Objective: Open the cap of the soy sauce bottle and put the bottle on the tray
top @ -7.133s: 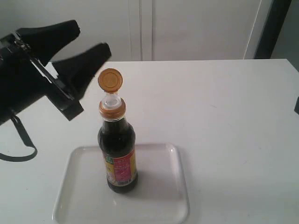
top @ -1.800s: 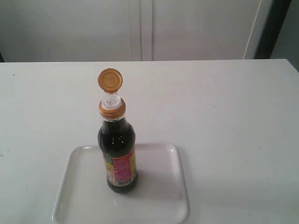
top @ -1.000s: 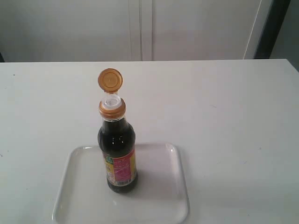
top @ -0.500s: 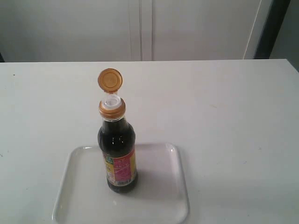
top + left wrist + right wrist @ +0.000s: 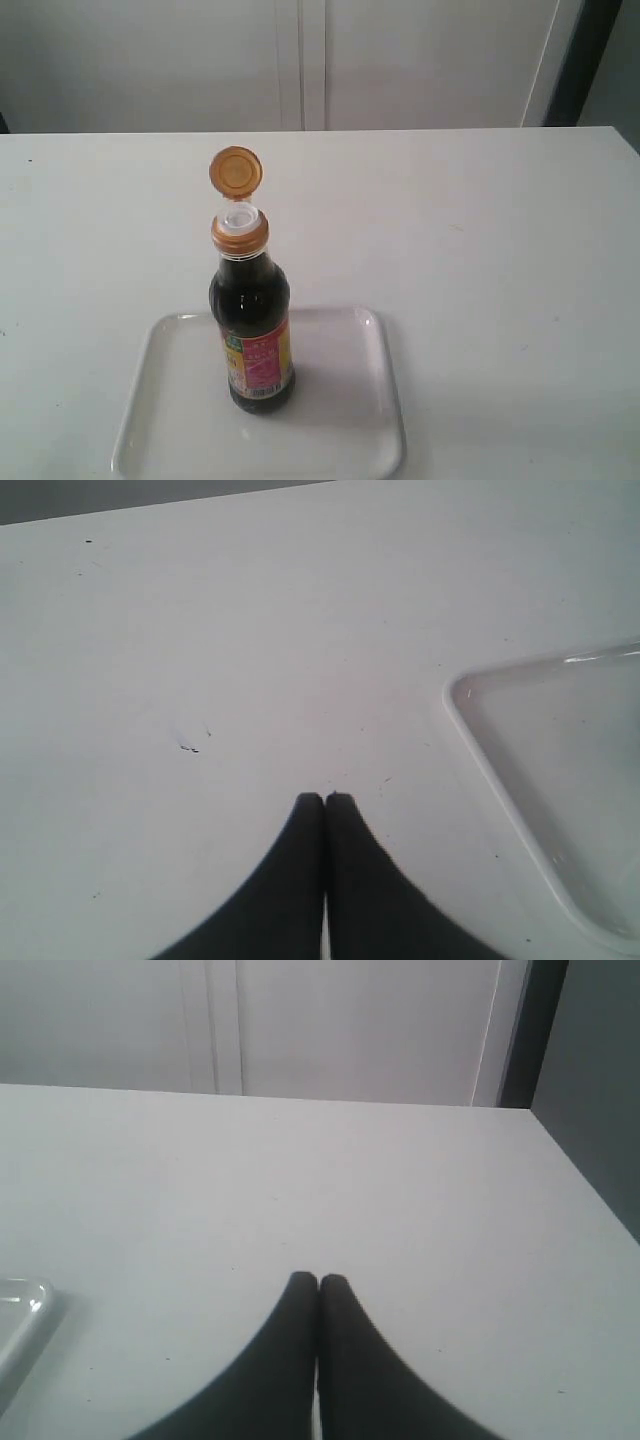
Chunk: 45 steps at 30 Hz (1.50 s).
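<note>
So the white table fills nearly the whole exterior view, with a pale wall and door panels behind its far edge. At the near edge, left of centre, sits the tray, flat with a low rim, bare apart from one item. The soy sauce bottle stands upright on the tray, toward its left-centre, label facing the camera, dark liquid up to the neck. On top, the cap is flipped open and stands up on its hinge behind the orange collar, white spout exposed. Judging from this, both parts of the task look done: lid open, bottle on tray, nothing touching it.

Neither arm shows in the exterior view, so both look parked well clear of the bottle, likely so nothing knocks it over. Left gripper is pinched together, tips meeting with no gap and nothing between them, over bare table just beside a tray corner. Right gripper is likewise pressed closed and empty, over bare table, with only a sliver of the tray rim at the edge of its view. Bottle not visible in either wrist view.
</note>
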### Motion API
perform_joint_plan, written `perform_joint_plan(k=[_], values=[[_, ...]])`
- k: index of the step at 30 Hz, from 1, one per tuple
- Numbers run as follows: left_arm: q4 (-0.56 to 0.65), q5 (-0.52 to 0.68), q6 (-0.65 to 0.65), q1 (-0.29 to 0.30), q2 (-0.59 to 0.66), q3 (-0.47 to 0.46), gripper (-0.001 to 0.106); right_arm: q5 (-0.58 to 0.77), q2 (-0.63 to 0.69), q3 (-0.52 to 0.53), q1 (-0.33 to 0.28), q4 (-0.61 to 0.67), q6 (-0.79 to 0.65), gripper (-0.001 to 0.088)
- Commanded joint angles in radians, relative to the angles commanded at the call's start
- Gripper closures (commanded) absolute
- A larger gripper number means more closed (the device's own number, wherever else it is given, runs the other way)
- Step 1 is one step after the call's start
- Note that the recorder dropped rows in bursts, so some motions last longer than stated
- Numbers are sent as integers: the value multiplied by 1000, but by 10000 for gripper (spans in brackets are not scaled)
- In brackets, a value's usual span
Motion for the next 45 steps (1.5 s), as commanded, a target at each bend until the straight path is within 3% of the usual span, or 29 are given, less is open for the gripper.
perform_joint_plan(k=[28,34,45], values=[[0,0,0,0,0,0,1053,49,0,0,0,-43,-5,868],[0,0,0,0,0,0,1053,51,0,0,-39,-43,-5,868],[0,0,0,0,0,0,1053,51,0,0,-38,-43,-5,868]])
